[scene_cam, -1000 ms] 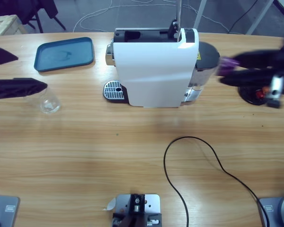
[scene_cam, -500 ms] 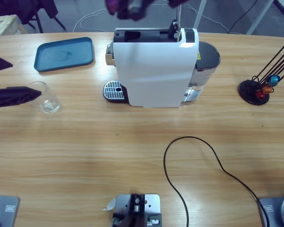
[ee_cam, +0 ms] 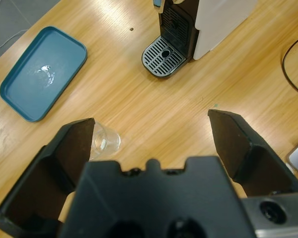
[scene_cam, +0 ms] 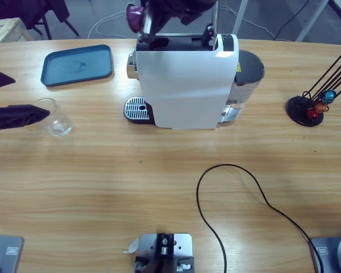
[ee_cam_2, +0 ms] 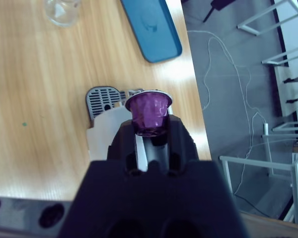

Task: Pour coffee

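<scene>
Right gripper (scene_cam: 141,16) pinches a purple foil-rimmed coffee capsule (ee_cam_2: 149,113) above the white boxy coffee machine (scene_cam: 184,82).
Clear glass cup (ee_cam: 104,140) stands empty on the wooden table (scene_cam: 159,182), near the empty blue plastic tray (scene_cam: 77,64). Left gripper (ee_cam: 154,136) jaws spread wide, one beside the cup, holding nothing. Capsule rim points outward.
</scene>
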{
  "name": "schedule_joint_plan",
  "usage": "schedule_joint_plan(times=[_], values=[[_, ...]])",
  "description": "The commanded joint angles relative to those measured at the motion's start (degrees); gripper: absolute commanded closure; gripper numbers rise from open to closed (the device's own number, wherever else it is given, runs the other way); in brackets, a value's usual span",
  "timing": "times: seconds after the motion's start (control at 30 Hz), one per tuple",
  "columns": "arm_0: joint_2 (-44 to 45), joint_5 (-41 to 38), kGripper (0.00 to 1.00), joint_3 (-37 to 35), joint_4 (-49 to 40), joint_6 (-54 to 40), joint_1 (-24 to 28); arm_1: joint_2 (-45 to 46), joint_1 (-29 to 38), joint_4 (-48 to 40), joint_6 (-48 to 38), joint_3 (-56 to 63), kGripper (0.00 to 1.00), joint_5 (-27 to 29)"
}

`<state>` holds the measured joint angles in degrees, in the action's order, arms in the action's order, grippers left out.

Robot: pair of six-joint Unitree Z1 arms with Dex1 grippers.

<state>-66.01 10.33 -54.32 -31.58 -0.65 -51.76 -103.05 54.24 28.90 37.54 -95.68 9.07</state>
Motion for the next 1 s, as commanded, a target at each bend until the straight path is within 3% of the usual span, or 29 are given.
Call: schedule_joint_plan(times=[0.03, 1.0], values=[[-0.2, -0.7, 0.0, 2.0, -0.1, 1.7, 0.3, -4.7, -3.1, -0.8, -0.7, -0.1, 1.0, -1.4], [-1.2, -1.0, 0.0, 2.7, 1.4, 2.1, 0.3, -6.1, -4.1, -2.2, -1.9, 4.0, 1.0, -0.7]])
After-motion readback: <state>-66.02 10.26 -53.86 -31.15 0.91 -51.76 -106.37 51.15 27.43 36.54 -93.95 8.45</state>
